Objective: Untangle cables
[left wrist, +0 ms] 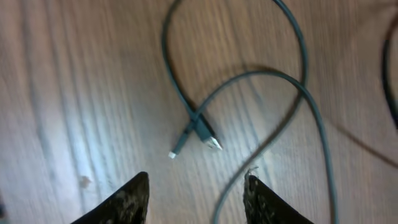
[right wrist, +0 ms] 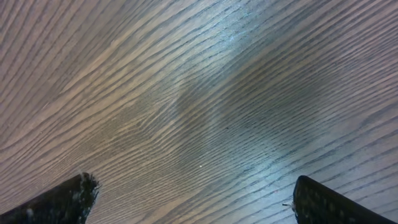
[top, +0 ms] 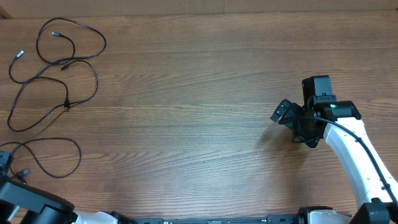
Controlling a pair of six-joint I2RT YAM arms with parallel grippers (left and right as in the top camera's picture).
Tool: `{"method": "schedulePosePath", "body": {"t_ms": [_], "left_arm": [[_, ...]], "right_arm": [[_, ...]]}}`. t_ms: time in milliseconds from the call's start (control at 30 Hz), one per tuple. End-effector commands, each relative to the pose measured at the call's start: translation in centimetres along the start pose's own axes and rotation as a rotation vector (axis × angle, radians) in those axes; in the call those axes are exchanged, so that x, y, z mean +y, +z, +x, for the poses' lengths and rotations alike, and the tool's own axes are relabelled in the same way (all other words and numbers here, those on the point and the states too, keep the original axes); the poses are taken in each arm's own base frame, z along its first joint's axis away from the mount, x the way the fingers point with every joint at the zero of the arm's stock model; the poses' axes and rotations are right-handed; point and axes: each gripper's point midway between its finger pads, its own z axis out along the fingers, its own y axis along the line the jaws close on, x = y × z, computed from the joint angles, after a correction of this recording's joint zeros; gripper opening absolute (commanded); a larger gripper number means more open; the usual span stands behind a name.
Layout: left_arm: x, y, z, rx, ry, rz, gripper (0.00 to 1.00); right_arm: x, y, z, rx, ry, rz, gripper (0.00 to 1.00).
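Observation:
Thin black cables (top: 67, 61) lie in loose crossing loops at the table's far left, with small plug ends. Another black cable loop (top: 74, 149) lies at the near left. In the left wrist view this cable (left wrist: 298, 87) curves over the wood, and its two plug ends (left wrist: 198, 134) cross just ahead of the fingers. My left gripper (left wrist: 196, 183) is open, and a strand of the cable lies on the table below its fingers. In the overhead view it (top: 7, 167) sits at the left edge. My right gripper (top: 283, 112) is open and empty over bare wood (right wrist: 196, 190).
The wooden table (top: 199, 93) spans the view. The left arm's black wrist (top: 31, 202) is at the near left corner. The white right arm (top: 354, 146) reaches in from the near right.

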Motion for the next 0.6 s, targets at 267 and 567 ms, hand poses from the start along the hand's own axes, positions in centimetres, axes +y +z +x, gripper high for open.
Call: {"method": "schedulePosePath", "body": {"t_ms": [267,567], "left_arm": [[-17.3,-10.0,5.3,0.058,0.371,0.82,1.0],[-25.3,-20.1,20.3,-0.023,0.896,0.84,1.0]], "right_arm": [[-0.1,-0.1,-0.4,-0.015,0.001,0.007,1.0],[-0.1,-0.1,-0.4,-0.015,0.001,0.007,1.0]]}}
